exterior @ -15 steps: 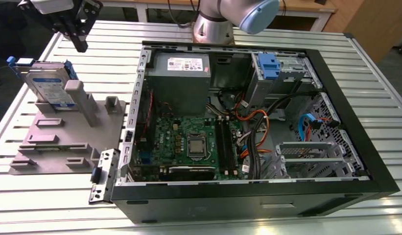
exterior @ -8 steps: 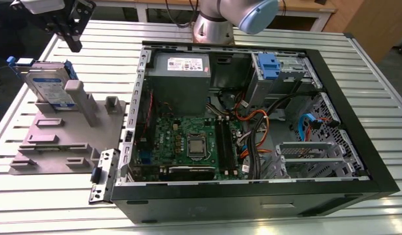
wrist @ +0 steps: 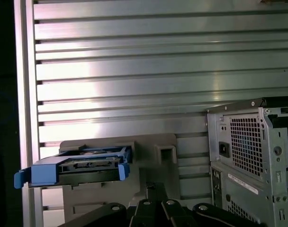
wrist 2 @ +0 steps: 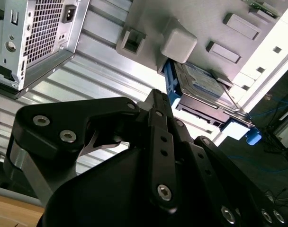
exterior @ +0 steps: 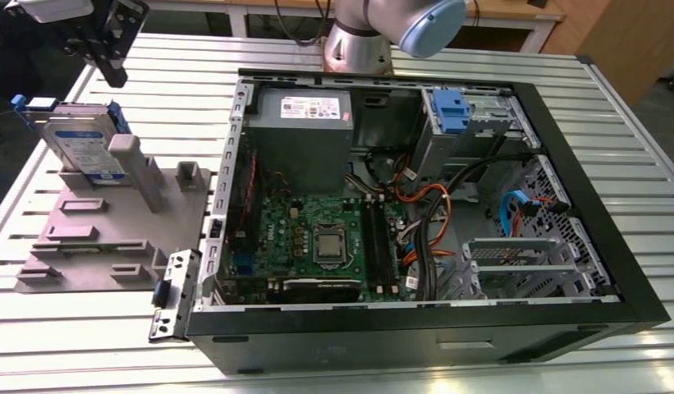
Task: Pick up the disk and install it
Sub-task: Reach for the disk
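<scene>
Hovering at 12 o'clock of the disk (exterior: 84, 144), the gripper (exterior: 114, 75) looks clenched on nothing, its upper body cut off at the exterior view's edge. The disk stands on edge in a grey holder (exterior: 96, 238), at 9 o'clock of the case (exterior: 424, 324); posts hide part of its label.

The worktop (exterior: 84, 353) is a bench of ribbed, silver metal slats. An open black computer case (exterior: 348, 336) lies on its side on it, taking up much of the surface. Just beside the case, toward the exterior view's left, a flat grey holder plate (exterior: 84, 222) rests on the slats. Beyond the case's far wall, the arm's grey base (exterior: 356, 49) rises at the worktop's far edge.
</scene>
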`<state>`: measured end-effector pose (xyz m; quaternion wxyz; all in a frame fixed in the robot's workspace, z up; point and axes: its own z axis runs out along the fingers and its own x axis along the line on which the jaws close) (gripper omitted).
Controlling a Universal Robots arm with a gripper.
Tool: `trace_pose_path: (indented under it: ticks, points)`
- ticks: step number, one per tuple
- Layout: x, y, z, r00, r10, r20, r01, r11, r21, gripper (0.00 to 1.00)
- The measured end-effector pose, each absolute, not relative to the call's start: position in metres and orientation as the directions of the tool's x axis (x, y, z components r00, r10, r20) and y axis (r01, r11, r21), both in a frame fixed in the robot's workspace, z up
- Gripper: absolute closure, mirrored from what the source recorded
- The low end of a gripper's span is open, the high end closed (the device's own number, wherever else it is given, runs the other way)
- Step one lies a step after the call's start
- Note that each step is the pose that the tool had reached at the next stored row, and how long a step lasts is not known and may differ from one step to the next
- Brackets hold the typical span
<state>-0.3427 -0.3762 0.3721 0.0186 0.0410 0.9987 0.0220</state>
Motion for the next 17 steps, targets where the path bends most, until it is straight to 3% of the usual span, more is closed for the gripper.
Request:
trace_pose_path:
  ticks: [17]
  points:
    - [-0.361,-0.374,0.371,-0.995,0.088,-0.035,0.086,0.995,0.045,0.89]
